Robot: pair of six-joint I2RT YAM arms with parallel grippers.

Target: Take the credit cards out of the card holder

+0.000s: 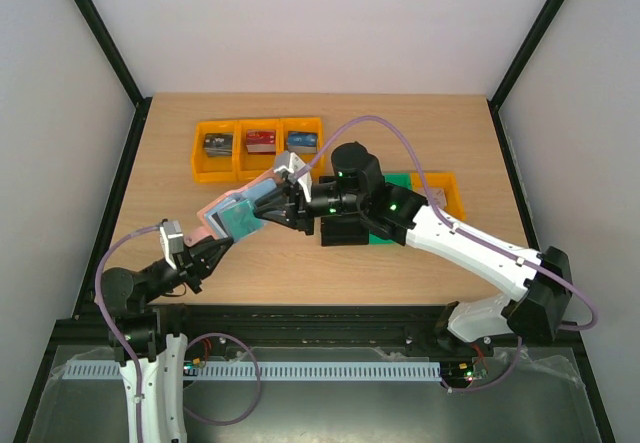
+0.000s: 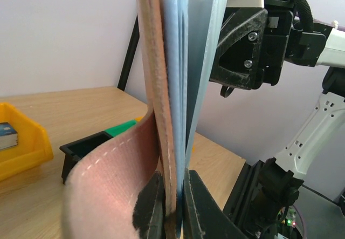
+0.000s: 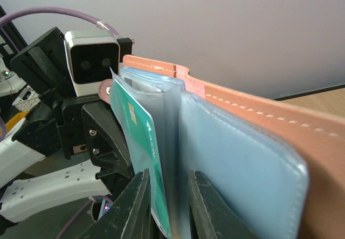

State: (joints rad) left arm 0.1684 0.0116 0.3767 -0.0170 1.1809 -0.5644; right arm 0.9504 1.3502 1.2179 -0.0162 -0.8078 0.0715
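Note:
The card holder (image 1: 213,213), reddish-brown outside and pale blue inside, is held open above the table between both arms. My left gripper (image 1: 205,248) is shut on its lower edge; the left wrist view shows both pads pinching the leather and blue sleeves (image 2: 161,115) at my left gripper (image 2: 175,206). A teal credit card (image 3: 140,136) with pale markings stands in a clear sleeve of the card holder (image 3: 253,163). My right gripper (image 3: 168,206) is still part open about that card and its sleeve. From above, my right gripper (image 1: 278,206) meets the teal card (image 1: 243,220).
Three joined yellow bins (image 1: 218,171) holding small boxes stand at the back left. A black box (image 1: 345,231) sits under the right arm, beside a green piece (image 1: 402,179) and another yellow bin (image 1: 447,191).

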